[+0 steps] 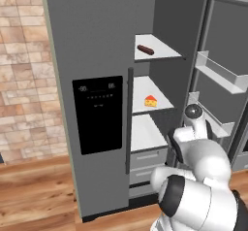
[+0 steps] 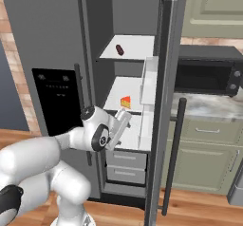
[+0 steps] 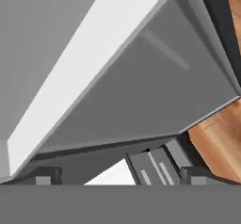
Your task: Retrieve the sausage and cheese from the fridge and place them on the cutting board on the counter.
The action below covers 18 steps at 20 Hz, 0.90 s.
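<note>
The fridge (image 1: 92, 41) stands with its right door swung open. The sausage (image 1: 145, 49), a short dark reddish-brown cylinder, lies on the top white shelf (image 2: 119, 50). One shelf down sits the cheese (image 1: 151, 101), a yellow-orange wedge (image 2: 125, 101). My gripper (image 2: 126, 117) is just outside the fridge opening, slightly below and in front of the cheese, apart from it. In the hand view my gripper (image 3: 120, 176) is open with nothing between the fingertips (image 3: 44, 176); a white door bin and the grey inner side of the open door lie ahead. The cutting board is out of view. A stretch of the counter (image 2: 209, 107) shows right of the fridge.
The open fridge door (image 2: 168, 78) with its white bins (image 1: 220, 72) stands close on the right of my arm. Two grey drawers (image 2: 126, 165) fill the bottom of the fridge. A dark microwave (image 2: 206, 75) sits on the counter. A wooden floor (image 1: 34, 191) lies below.
</note>
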{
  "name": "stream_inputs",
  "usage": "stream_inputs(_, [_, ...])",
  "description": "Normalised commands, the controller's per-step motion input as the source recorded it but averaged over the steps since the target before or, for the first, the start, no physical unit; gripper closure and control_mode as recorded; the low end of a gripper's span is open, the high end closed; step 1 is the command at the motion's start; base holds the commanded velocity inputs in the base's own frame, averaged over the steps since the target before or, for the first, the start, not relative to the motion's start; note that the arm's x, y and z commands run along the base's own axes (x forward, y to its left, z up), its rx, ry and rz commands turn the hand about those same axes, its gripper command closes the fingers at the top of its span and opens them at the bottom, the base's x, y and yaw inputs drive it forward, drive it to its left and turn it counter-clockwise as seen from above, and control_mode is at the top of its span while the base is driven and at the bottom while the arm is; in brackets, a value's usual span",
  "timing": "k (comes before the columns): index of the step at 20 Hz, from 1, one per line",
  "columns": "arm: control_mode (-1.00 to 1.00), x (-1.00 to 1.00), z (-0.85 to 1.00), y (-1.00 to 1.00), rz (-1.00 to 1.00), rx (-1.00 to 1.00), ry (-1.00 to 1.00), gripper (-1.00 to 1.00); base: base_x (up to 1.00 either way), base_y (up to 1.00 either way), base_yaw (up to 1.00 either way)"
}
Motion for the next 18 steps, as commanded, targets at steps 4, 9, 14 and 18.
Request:
stream_inputs(4, [-1.00, -0.06, 0.21, 0.53, 0.27, 0.00, 0.12, -1.00, 0.00, 0.00, 0.00])
stream_inputs(9, [-1.00, -0.01, 0.04, 0.41, 0.46, -0.07, 0.23, -1.00, 0.00, 0.00, 0.00])
stream_inputs(14, [-1.00, 0.08, 0.00, 0.13, 0.68, -0.05, 0.18, -1.00, 0.00, 0.00, 0.00])
stream_inputs(18, [-1.00, 0.18, 0.00, 0.02, 0.59, -0.13, 0.15, -1.00, 0.00, 0.00, 0.00])
